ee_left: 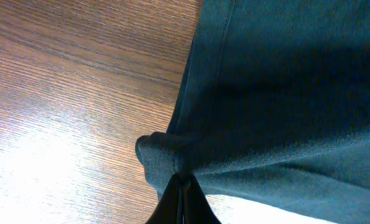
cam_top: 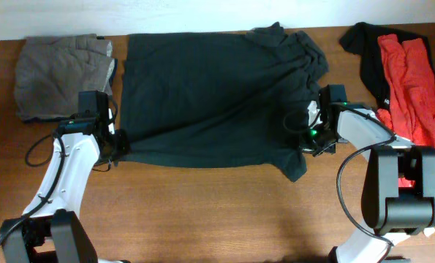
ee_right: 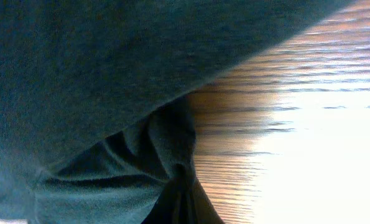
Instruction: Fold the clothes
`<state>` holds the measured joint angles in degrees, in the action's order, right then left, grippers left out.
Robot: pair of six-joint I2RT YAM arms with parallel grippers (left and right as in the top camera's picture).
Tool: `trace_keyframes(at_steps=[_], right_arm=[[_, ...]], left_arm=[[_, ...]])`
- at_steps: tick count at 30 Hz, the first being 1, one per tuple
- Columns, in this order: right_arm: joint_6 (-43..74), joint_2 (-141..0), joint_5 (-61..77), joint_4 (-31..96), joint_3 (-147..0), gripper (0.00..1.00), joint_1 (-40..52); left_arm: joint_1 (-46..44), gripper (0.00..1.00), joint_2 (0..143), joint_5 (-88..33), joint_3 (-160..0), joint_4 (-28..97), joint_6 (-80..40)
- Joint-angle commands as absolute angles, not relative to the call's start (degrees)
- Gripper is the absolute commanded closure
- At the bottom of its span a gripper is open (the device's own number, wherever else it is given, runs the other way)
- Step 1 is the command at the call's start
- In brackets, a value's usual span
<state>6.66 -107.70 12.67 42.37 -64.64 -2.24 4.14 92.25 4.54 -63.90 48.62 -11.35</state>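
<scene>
Left jaws were clenched on the near hem corner of the black T-shirt [cam_top: 210,95], right jaws on cloth by its near sleeve; it lay spread across the table [cam_top: 217,212]. Soft, light and limp, it would likely sag, so corners and seams seemed the best holds.

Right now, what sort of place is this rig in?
Likely a lab bench for laundry folding: left arm and right arm at a wooden table, black shirt spread out, tan pile and red pile at the ends.
</scene>
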Motion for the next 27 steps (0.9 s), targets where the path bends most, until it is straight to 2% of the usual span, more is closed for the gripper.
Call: trace_keyframes(at_steps=[1,10,23,24,25,27], right_arm=[[9.3,-105.5,6.6,44.1,-65.1,0.96,-2.5],[8.0,-96.4,5.3,54.7,-76.2,0.96,0.0],[8.0,-106.1,5.3,45.8,-77.2,0.94,20.6],[7.9,-106.9,5.2,45.3,-77.2,0.90,21.5],[7.8,-107.3,5.2,45.1,-77.2,0.78,21.9],[7.8,-107.3,4.5,45.3,-77.2,0.44,22.1]], left_arm=[[4.2,1.00,91.1,5.4,-64.9,48.5,-11.0],[4.2,1.00,91.1,5.4,-64.9,48.5,-11.0],[4.2,1.00,91.1,5.4,-64.9,48.4,-11.0],[4.2,1.00,91.1,5.4,-64.9,48.4,-11.0],[4.2,1.00,91.2,5.4,-64.9,48.3,-11.0],[4.2,1.00,91.2,5.4,-64.9,48.1,-11.0]])
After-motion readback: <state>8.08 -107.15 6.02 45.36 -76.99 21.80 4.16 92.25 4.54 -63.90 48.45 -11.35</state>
